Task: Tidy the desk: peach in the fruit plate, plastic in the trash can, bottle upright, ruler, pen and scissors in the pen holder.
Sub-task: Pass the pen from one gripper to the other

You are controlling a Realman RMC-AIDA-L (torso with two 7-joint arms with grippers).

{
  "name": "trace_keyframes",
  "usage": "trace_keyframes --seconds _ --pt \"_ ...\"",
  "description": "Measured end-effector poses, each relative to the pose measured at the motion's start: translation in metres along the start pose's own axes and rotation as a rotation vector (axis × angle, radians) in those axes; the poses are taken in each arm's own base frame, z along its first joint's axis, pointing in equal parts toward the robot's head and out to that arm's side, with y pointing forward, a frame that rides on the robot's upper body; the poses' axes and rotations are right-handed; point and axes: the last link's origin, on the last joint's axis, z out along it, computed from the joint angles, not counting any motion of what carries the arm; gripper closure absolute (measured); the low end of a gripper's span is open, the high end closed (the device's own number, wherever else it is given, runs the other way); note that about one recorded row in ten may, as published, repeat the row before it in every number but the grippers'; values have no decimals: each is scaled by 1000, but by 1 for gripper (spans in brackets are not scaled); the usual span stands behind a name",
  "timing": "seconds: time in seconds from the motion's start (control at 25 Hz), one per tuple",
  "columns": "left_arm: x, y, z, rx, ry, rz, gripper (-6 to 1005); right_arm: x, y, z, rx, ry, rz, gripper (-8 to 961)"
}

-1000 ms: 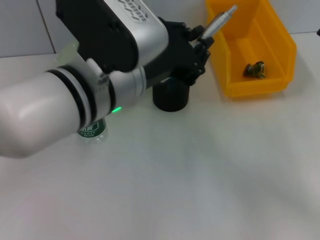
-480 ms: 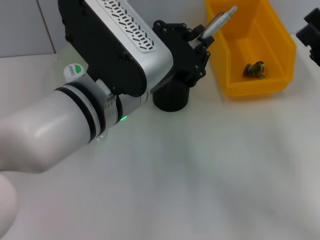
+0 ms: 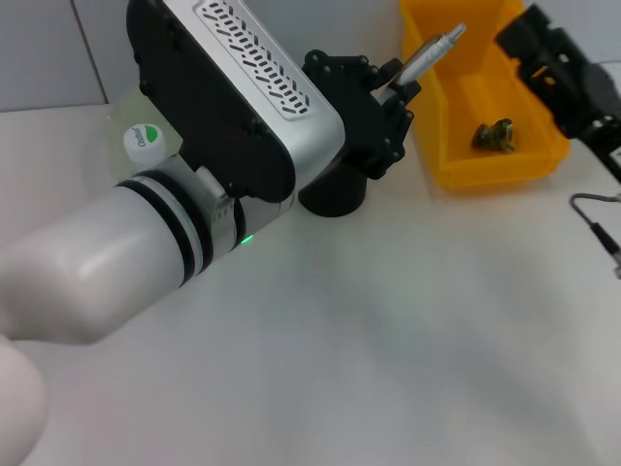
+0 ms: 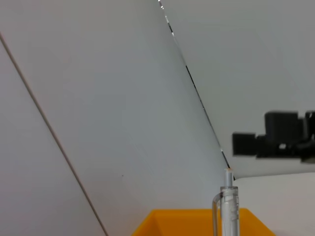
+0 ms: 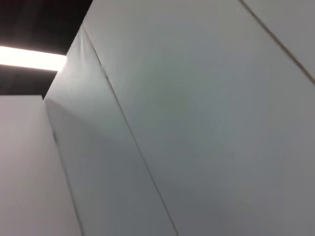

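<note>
Fingers (image 3: 393, 92) of the left gripper (image 3: 388, 97) pinch the pen (image 3: 432, 49) above the pen holder (image 3: 333, 194).

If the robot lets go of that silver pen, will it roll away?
Probably not far: the pen looks round, but its clip sticks out and would stop it on the flat table. It looks stiff and light too. The left gripper holds it near the black pen holder.

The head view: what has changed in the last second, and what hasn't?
The right gripper has come into view from the right edge and now hangs over the yellow bin. The left gripper shifted only slightly, still holding the pen above the black pen holder. Bin and holder stayed put.
</note>
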Motion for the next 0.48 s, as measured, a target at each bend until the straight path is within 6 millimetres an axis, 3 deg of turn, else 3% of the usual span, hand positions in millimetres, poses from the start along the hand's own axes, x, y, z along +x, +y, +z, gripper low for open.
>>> trace_keyframes --seconds 0.48 --pt "-7 1 3 -3 -16 -4 801 18 6 10 -23 59 -8 233"
